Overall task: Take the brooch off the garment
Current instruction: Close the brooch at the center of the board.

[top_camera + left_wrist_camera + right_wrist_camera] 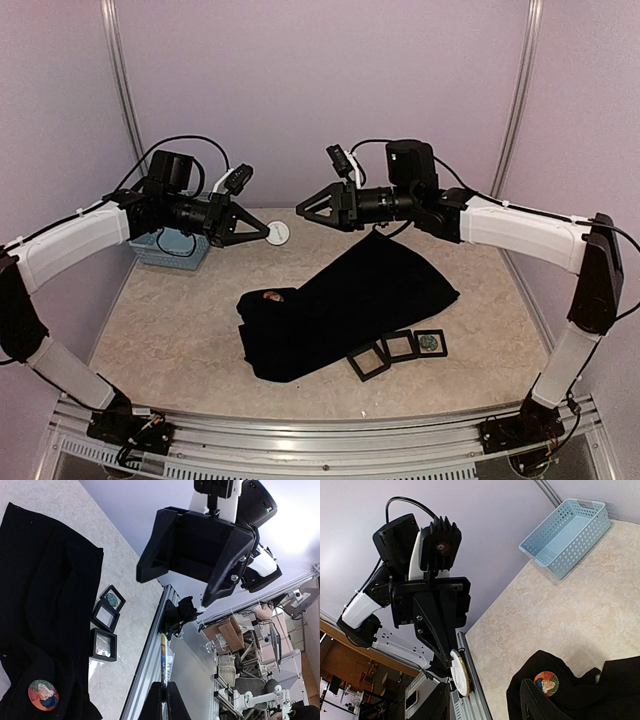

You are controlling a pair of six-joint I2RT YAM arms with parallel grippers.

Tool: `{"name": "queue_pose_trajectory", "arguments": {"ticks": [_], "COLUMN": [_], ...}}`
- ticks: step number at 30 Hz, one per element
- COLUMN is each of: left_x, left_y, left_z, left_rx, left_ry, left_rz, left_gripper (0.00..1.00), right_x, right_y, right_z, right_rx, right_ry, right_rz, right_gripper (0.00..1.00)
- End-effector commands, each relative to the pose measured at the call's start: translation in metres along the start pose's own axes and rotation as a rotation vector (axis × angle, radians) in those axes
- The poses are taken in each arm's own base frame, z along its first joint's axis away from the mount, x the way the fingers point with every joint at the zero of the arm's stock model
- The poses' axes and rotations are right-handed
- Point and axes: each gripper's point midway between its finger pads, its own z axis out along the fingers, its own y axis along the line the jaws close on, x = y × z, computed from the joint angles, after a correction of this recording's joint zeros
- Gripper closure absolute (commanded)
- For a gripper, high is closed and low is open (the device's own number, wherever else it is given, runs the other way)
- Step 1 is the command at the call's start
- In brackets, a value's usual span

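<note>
Lying face-up on the near-left fold of the garment (370,300): brooch (271,296), round, with a red-and-orange picture, not yet taken off, neither arm touching it. Garment: black, floppy, spread slantwise over the middle of the table (170,330), its left end bunched so that the brooch sits on top and in plain sight of both wrist cameras. Just beside its near-right hem: three small black square frames (412,345) in a row, the rightmost with a greenish item inside, apparently set out as display holders. Above the far side, well clear of the cloth: left gripper (262,236), jaws pinched tight on a pale disc (279,234) with a coloured rim, held at the fingertips; possibly a badge seen from its back, though that cannot be told. Facing it tip to tip but apart: right gripper (303,213), jaws spread with nothing between them, so by judgement the one free to come down for the brooch. Far left, behind the left arm: light-blue perforated basket (165,250), likely the drop-off place
</note>
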Motion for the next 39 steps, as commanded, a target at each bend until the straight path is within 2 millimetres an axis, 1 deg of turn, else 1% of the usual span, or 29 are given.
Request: {"name": "queue_pose_trajectory", "arguments": {"ticks": [1, 6, 9, 14, 22, 26, 32, 36, 37, 39], "left_x": [0.005, 0.005, 0.005, 0.006, 0.007, 0.008, 0.008, 0.007, 0.007, 0.005], "left_y": [-0.009, -0.013, -0.015, -0.015, -0.015, -0.013, -0.01, -0.006, -0.005, -0.002], "left_z": [-0.002, 0.001, 0.003, 0.005, 0.007, 0.008, 0.009, 0.01, 0.01, 0.01], "left_rx": [0.039, 0.056, 0.068, 0.077, 0.083, 0.079, 0.071, 0.049, 0.042, 0.022], "left_ry": [0.001, 0.007, 0.013, 0.022, 0.03, 0.033, 0.033, 0.031, 0.029, 0.023], "left_rz": [0.041, 0.069, 0.076, 0.076, 0.074, 0.067, 0.059, 0.051, 0.051, 0.049], "left_gripper": [1.0, 1.0, 1.0, 1.0, 1.0, 1.0, 1.0, 1.0, 0.98, 0.9], "right_x": [0.0, 0.012, 0.016, 0.025, 0.033, 0.036, 0.036, 0.036, 0.035, 0.034], "right_y": [0.029, 0.024, 0.023, 0.018, 0.023, 0.028, 0.034, 0.039, 0.039, 0.038], "right_z": [-0.003, 0.008, 0.01, 0.015, 0.027, 0.029, 0.028, 0.027, 0.026, 0.025], "right_rx": [-0.13, -0.171, -0.181, -0.188, -0.243, -0.27, -0.291, -0.308, -0.306, -0.293], "right_ry": [0.025, 0.095, 0.111, 0.138, 0.174, 0.185, 0.178, 0.176, 0.173, 0.163], "right_rz": [-0.035, 0.008, 0.021, 0.052, 0.074, 0.078, 0.07, 0.062, 0.061, 0.057], "right_gripper": [0.49, 0.5, 0.52, 0.58, 0.67, 0.74, 0.91, 1.0, 1.0, 1.0]}}
